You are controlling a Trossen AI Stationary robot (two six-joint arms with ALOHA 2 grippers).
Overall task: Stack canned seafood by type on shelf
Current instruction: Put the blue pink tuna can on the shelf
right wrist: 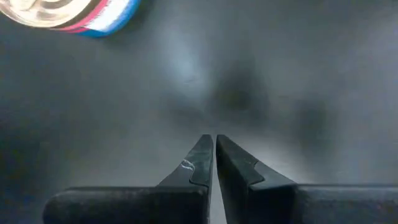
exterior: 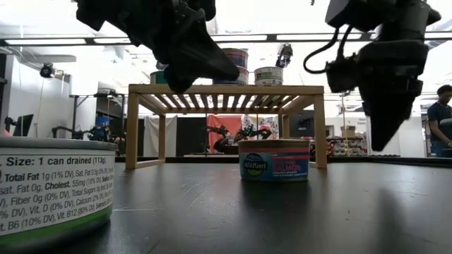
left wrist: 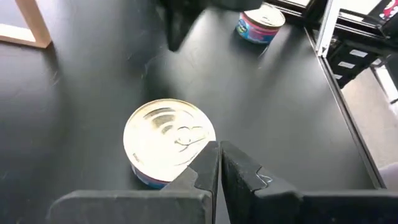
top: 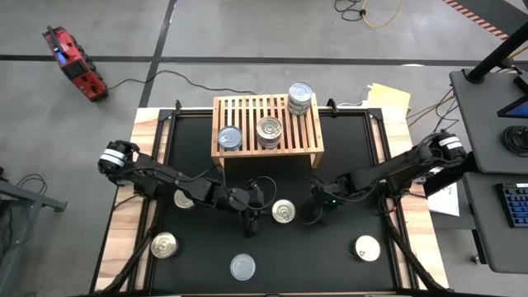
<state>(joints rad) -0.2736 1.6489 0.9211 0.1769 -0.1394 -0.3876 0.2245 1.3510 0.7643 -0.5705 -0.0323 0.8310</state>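
- Black matting point(top: 346, 157) covers the tabletop, which has bare wood strips along its left and right edges.
- Left gripper point(top: 250, 221): fingers pressed together, holding nothing, above the mat near the tabletop's centre; in the left wrist view its closed fingertips point(left wrist: 219, 163) sit just beside a gold-lidded can point(left wrist: 168, 138).
- That gold-lidded can point(top: 284, 211) stands on the mat between the two grippers, just in front of the shelf.
- Right gripper point(top: 311, 216): fingers together and empty, hovering over bare mat just right of the same can; in the right wrist view the tips point(right wrist: 213, 152) point down at the mat.
- Shelf point(top: 267, 124): light-wood slatted rack at the middle of the far edge, carrying a silver-lidded can point(top: 229, 138) at its left front, a stack of two cans at mid-top, and a stack of cans point(top: 300, 96) at its far right corner.
- Loose cans on the mat: a gold-lidded one point(top: 164, 245) near the front left corner, a silver-lidded one point(top: 243, 266) at the front edge, a whitish-lidded one point(top: 367, 247) toward the front right, and one point(top: 183, 200) partly hidden under the left arm.
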